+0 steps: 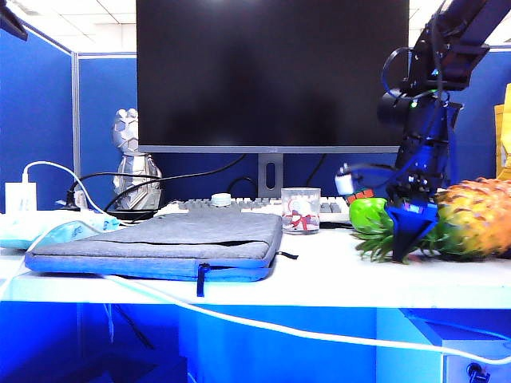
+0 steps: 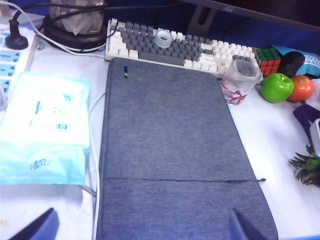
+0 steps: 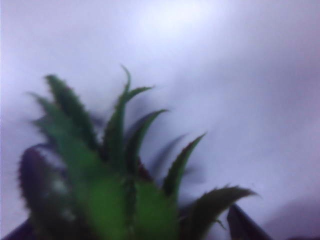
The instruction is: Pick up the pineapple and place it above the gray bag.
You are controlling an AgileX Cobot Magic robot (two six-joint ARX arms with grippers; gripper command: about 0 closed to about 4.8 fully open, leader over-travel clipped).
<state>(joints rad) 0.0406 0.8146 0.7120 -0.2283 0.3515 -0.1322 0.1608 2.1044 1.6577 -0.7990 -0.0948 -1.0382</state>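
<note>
The orange-yellow pineapple lies on its side, spiky green crown between the right gripper's spread jaws; the left gripper hangs spread above the bag.

The flat gray fabric bag lies on the white desk before the keyboard. Far right lies the orange-yellow pineapple; the right gripper seems down at its crown.

On the desk, the right tool stands wide open at the leaf crown of the pineapple, lying on its side. The gray bag lies flat, well apart. Left tool unseen.
</note>
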